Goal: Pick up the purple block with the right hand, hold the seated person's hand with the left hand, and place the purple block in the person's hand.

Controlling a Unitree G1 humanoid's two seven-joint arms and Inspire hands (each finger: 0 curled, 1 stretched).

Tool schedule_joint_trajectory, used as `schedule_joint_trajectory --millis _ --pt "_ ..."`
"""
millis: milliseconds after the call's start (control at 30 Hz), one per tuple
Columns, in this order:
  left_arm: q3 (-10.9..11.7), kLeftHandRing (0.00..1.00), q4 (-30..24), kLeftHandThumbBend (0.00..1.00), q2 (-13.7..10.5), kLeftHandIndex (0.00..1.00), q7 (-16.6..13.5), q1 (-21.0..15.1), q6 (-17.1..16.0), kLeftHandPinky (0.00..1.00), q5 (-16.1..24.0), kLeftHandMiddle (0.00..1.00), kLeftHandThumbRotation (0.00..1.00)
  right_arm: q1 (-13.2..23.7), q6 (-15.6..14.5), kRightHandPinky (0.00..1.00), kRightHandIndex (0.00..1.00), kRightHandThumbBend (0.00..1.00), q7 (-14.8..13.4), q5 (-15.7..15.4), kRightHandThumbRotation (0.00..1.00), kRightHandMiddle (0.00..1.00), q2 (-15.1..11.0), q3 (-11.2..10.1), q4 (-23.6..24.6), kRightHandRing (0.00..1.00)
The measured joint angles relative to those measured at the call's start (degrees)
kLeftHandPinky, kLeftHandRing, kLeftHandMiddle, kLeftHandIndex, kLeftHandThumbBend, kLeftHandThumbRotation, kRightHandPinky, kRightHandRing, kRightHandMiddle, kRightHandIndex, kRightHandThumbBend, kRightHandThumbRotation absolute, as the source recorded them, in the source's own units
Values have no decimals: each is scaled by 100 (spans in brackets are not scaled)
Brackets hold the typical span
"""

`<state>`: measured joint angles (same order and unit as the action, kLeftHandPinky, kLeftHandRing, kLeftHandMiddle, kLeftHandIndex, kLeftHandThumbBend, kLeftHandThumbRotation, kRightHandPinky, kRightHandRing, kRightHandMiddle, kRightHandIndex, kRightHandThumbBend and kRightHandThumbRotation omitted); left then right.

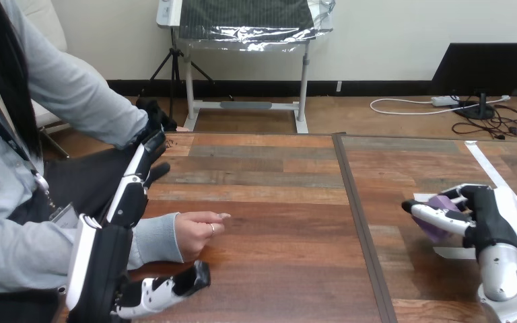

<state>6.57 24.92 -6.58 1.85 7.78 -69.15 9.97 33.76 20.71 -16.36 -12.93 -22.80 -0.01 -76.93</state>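
Much bare table (289,222) between purple block (440,203), person's hand (197,233).

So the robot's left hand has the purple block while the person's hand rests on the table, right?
No: the head view shows the right hand curled round the purple block, not the left hand. The person's hand does rest on the table.

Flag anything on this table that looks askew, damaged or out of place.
Nothing stands out. The purple block sits gripped in the right hand; the person's hand rests on the table beside the open left hand.
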Motion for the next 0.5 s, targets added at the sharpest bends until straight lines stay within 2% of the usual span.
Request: schedule_joint_trajectory --millis 300,500 --pt "150 89 -125 100 6 91 -260 11 415 81 386 91 60 21 39 5 20 33 65 6 20 15 50 -25 84 9" --pt "218 89 -268 100 -11 89 -445 38 640 86 652 89 54 29 56 5 20 33 66 19 19 15 60 -41 159 9"
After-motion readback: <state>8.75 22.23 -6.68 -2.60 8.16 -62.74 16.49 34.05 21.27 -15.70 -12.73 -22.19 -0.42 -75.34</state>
